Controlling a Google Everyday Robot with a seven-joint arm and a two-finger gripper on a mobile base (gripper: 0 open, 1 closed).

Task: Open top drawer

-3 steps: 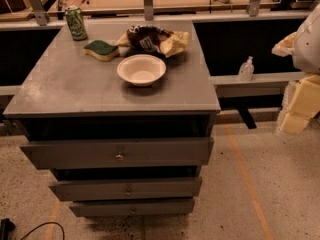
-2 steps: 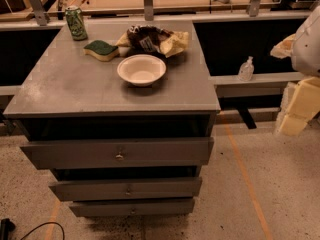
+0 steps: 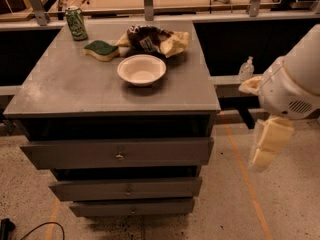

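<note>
The grey cabinet (image 3: pixel 75 84) has three drawers stacked on its front. The top drawer (image 3: pixel 65 154) is the widest, with a small metal knob (image 3: pixel 119 156) at its centre. Its front stands a little forward of the cabinet top, with a dark gap above it. My gripper (image 3: pixel 269 143) hangs as a cream-coloured piece under the white arm housing (image 3: pixel 295 79). It is to the right of the cabinet, higher than the top drawer, and clear of both the drawer and the knob.
On the cabinet top are a white bowl (image 3: pixel 141 69), a green sponge (image 3: pixel 101 49), a crumpled snack bag (image 3: pixel 152 39) and a green can (image 3: pixel 76 23). Two narrower drawers (image 3: pixel 75 189) sit below. A small bottle (image 3: pixel 245 68) stands on a ledge to the right. A black cable (image 3: pixel 30 229) lies on the floor.
My arm has come down and to the left, closer to the cabinet's right side. The drawers and the things on top have not moved.
</note>
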